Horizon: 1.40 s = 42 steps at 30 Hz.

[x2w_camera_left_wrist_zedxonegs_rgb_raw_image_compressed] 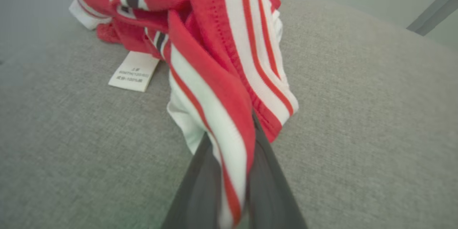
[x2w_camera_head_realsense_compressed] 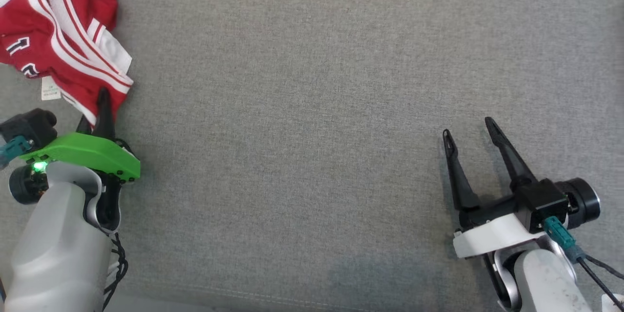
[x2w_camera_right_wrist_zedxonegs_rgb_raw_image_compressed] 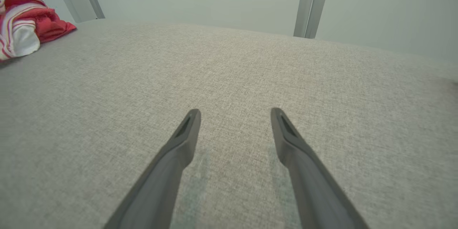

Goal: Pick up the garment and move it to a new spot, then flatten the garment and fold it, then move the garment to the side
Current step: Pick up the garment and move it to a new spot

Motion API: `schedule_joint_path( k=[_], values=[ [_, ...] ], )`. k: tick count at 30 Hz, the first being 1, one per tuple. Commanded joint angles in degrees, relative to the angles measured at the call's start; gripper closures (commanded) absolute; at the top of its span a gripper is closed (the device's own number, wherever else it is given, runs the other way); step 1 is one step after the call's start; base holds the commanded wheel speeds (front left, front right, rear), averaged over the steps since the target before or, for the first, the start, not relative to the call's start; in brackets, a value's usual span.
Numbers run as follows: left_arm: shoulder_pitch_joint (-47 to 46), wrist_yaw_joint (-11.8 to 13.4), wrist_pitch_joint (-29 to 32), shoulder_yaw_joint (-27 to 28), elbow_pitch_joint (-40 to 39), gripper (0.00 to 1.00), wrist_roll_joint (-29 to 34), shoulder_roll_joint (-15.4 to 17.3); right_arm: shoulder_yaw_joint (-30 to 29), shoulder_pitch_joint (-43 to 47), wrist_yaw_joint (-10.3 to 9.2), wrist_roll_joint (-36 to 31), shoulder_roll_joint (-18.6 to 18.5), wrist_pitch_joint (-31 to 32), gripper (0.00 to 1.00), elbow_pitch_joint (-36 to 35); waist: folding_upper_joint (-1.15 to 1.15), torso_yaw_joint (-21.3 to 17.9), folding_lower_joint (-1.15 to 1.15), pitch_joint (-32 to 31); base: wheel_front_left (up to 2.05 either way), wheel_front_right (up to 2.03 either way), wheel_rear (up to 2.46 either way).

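Right gripper (x2w_camera_head_realsense_compressed: pixel 468 127) near right: wide open, holding nothing, over grey table (x2w_camera_head_realsense_compressed: pixel 312 107). Left gripper (x2w_camera_head_realsense_compressed: pixel 101 101) near left: pinched onto near hem of red-and-white garment (x2w_camera_head_realsense_compressed: pixel 58 24), which lies crumpled far left.

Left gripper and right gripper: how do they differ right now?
The left gripper is shut on a striped edge of the red garment; the right gripper is open and empty. The left gripper is at the garment; the right gripper is well apart from it, over bare grey fabric. The left gripper's mount is green, the right gripper's white. Both have long dark fingers.
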Motion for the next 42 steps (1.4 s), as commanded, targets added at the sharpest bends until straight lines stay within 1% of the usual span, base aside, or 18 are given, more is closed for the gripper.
schedule_joint_path(
  k=[1,6,9,10,11,15,19,22,25,27,30,31,32,34,35,38,42],
  values=[
    [1.49,0.00,-0.57,-1.15,-2.52,1.00,0.44,0.98,0.39,1.29,-0.04,0.90,0.35,-0.23,0.00,0.59,0.20,-2.09,-0.01,-5.72,0.00,0.00,0.00],
    [5.87,0.00,-0.77,-5.92,-15.15,1.00,1.00,2.94,2.05,3.88,-0.04,3.24,0.95,-0.23,0.00,2.00,0.20,-4.86,-0.01,-12.50,0.00,0.00,0.00],
    [8.32,0.00,1.49,-8.73,-24.78,1.00,0.88,3.82,2.70,5.56,-0.04,6.40,0.97,-0.23,0.00,2.39,0.20,-6.79,-0.01,-16.06,0.00,0.00,0.00],
    [8.32,0.00,1.49,-8.73,-24.78,1.00,0.88,3.82,2.70,5.56,-0.04,6.40,0.97,-0.23,0.00,2.39,0.20,-6.79,-0.01,-16.06,0.00,0.00,0.00],
    [9.22,0.07,2.51,-9.39,-28.02,1.00,1.17,4.09,3.01,6.04,-0.04,7.29,0.98,-0.23,0.00,2.59,0.20,-7.64,-0.01,-17.23,0.00,0.00,0.00],
    [12.03,2.27,7.91,-11.92,-43.22,1.00,1.07,4.03,3.07,7.29,-0.04,9.47,0.99,-0.23,0.00,2.58,0.20,-11.39,-0.01,-20.06,0.00,0.00,0.00],
    [12.61,4.83,13.37,-14.73,-56.95,1.00,0.93,2.72,2.30,7.78,-0.04,10.92,1.01,-0.24,0.00,2.61,0.20,-15.20,-0.01,-21.45,0.00,0.00,0.00],
    [11.35,6.78,16.48,-16.57,-64.11,1.00,0.52,0.84,2.16,8.00,-0.04,11.47,1.01,-0.24,0.00,2.72,0.20,-18.18,-0.01,-21.81,0.00,0.00,0.00],
    [10.35,8.59,18.73,-17.85,-67.65,1.00,0.23,-1.01,2.20,7.66,-0.04,11.91,1.00,-0.23,0.00,2.65,0.20,-21.06,-0.01,-21.52,0.00,0.00,0.00],
    [9.67,9.51,19.68,-18.66,-68.09,1.00,0.77,-1.73,1.87,7.54,-0.04,12.16,1.00,-0.23,0.00,2.62,0.20,-22.66,-0.01,-21.21,0.00,0.00,0.00],
    [10.17,10.54,20.09,-19.56,-65.46,1.00,1.92,-1.74,2.05,7.39,-0.04,12.40,1.02,-0.23,0.00,2.77,0.20,-24.99,-0.01,-20.54,0.00,0.00,0.00],
    [11.02,10.60,19.95,-19.75,-63.98,1.00,1.61,-1.92,2.18,7.24,-0.04,12.50,1.02,-0.23,0.00,2.79,0.20,-25.71,-0.01,-20.31,0.00,0.00,0.00],
    [12.38,10.41,19.31,-20.00,-60.76,1.00,1.32,-1.84,1.85,7.27,-0.04,12.80,0.99,-0.23,0.00,2.72,0.20,-26.66,-0.01,-19.89,0.00,0.00,0.00],
    [13.88,10.07,18.27,-20.08,-56.67,1.00,0.78,-1.83,1.59,7.49,-0.04,12.96,1.02,-0.23,0.00,2.61,0.20,-27.11,-0.01,-19.47,0.00,0.00,0.00],
    [14.37,9.92,17.56,-20.30,-54.44,1.00,1.60,-1.36,1.49,7.61,-0.04,12.98,1.03,-0.23,0.00,2.56,0.20,-27.23,-0.01,-19.20,0.00,0.00,0.00],
    [16.54,8.37,15.38,-21.12,-47.18,1.00,0.48,-2.33,0.92,7.68,-0.04,12.95,1.02,-0.23,0.00,2.51,0.20,-26.93,-0.01,-18.49,0.00,0.00,0.00],
    [17.76,4.16,12.59,-23.22,-36.61,1.00,-0.39,-4.18,1.14,7.49,-0.04,12.95,1.02,-0.23,0.00,2.82,0.20,-25.65,-0.01,-17.87,0.00,0.00,0.00]
  ],
)
